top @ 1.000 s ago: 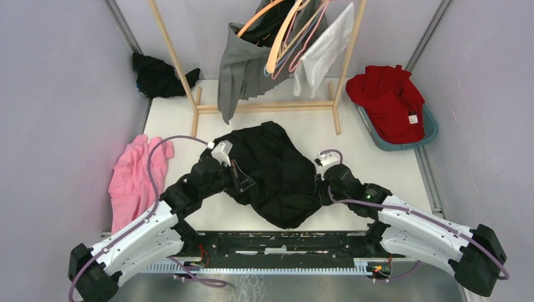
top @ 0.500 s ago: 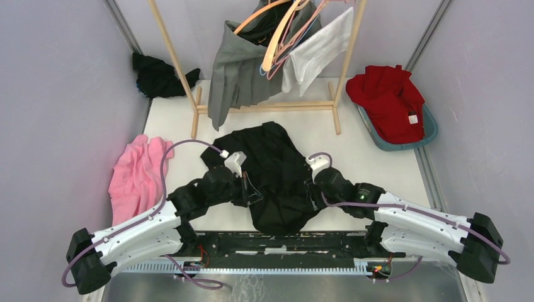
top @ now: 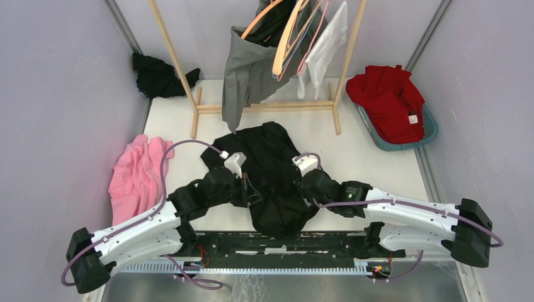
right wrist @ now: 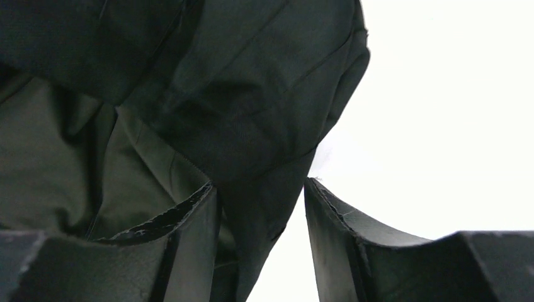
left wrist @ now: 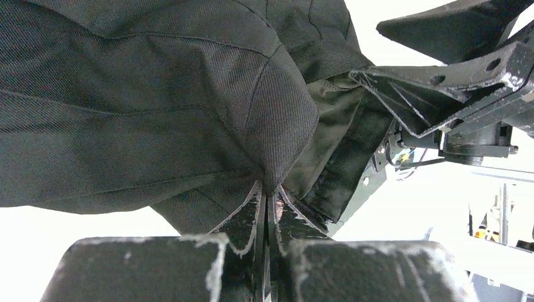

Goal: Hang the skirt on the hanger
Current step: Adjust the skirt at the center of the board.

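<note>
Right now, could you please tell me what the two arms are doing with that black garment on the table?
Both arms are working on the black skirt on the table. The left jaws are pinched shut on a fold of it, while the right jaws stand open with its edge between them. The hangers hang on the wooden rack behind, and the skirt is not on one yet.

Low, reaching inward: left arm [top: 145, 228], right arm [top: 406, 211]. Clamped tight: left end effector [left wrist: 269, 194]. Parted: right end effector [right wrist: 259, 186].
</note>
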You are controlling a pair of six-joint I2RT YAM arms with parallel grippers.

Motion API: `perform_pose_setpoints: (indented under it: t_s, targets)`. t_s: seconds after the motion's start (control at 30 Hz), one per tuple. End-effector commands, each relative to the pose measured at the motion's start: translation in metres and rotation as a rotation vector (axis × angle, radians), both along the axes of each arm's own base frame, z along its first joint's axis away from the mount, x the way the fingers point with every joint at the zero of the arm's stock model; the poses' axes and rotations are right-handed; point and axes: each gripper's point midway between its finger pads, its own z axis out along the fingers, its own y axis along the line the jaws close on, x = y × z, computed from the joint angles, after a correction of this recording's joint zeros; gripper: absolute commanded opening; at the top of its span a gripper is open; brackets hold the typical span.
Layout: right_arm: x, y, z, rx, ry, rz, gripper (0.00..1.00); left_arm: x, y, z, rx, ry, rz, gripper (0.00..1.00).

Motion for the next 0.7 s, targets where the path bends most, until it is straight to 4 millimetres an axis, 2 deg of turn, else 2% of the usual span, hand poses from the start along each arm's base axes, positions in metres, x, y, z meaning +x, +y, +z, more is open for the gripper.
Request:
perform_pose_setpoints:
  t_s: [0.0, 0.17, 0.3, 0.37, 0.43, 0.53, 0.57, 0.67]
  targets:
    - [0.023, 0.01, 0.022, -0.019, -0.099, -0.035, 0.57, -0.001, 0.004, 0.001, -0.002, 0.006, 0.029, 0.05]
    - [0.021, 0.023, 0.007, -0.027, -0.056, -0.003, 0.56, -0.002, 0.008, 0.005, -0.005, 0.001, 0.034, 0.05]
    - [0.019, 0.021, 0.001, -0.021, -0.047, -0.007, 0.54, -0.003, 0.011, 0.007, -0.004, -0.004, 0.04, 0.05]
    - [0.02, 0.019, 0.001, -0.023, -0.049, -0.02, 0.46, -0.003, 0.012, 0.009, -0.001, -0.009, 0.042, 0.05]
    - [0.024, 0.017, 0.004, -0.011, -0.053, -0.043, 0.33, -0.002, 0.014, 0.013, 0.004, -0.018, 0.041, 0.05]
    - [0.037, 0.013, 0.019, 0.025, -0.078, -0.1, 0.04, 0.001, 0.016, 0.024, 0.011, -0.046, 0.048, 0.05]
    - [0.043, 0.01, 0.025, 0.033, -0.092, -0.122, 0.01, 0.002, 0.017, 0.027, 0.017, -0.054, 0.048, 0.05]
    - [0.057, 0.001, 0.042, 0.066, -0.14, -0.185, 0.01, 0.004, 0.022, 0.034, 0.039, -0.076, 0.054, 0.06]
